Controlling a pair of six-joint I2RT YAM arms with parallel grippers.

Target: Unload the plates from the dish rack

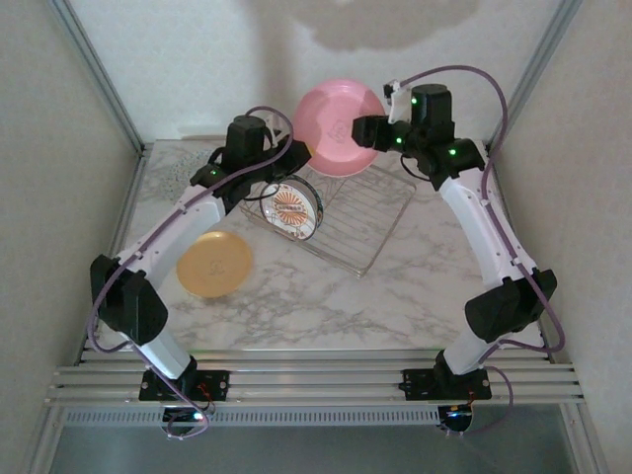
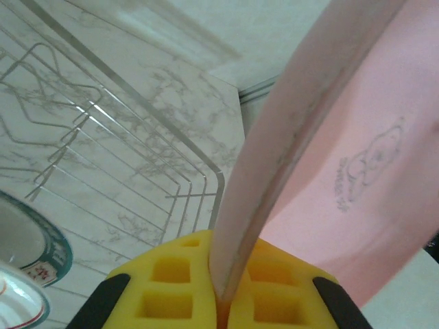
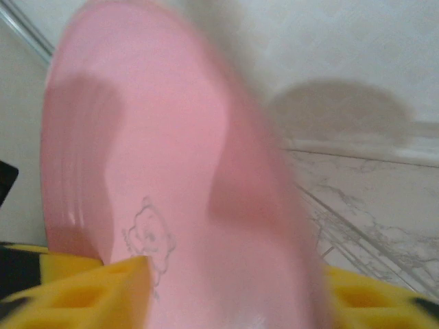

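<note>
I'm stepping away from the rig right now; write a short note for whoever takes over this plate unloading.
Left gripper: shut on the rim of the pink plate, held up over the far end of the dish rack.
Right gripper: jaws open either side of that plate.
Done: orange plate lies on the table, left of the rack.
Left: set the pink plate down; white emblem plate and a teal-rimmed plate stand in the rack.

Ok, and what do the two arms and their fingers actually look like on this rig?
Both the left arm and the right arm have white tube links between bulky black joint housings, with small green lights glowing near the wrists. A purple cable loops along each arm. The fingers are yellow blocks with square recesses, backed in black.
</note>
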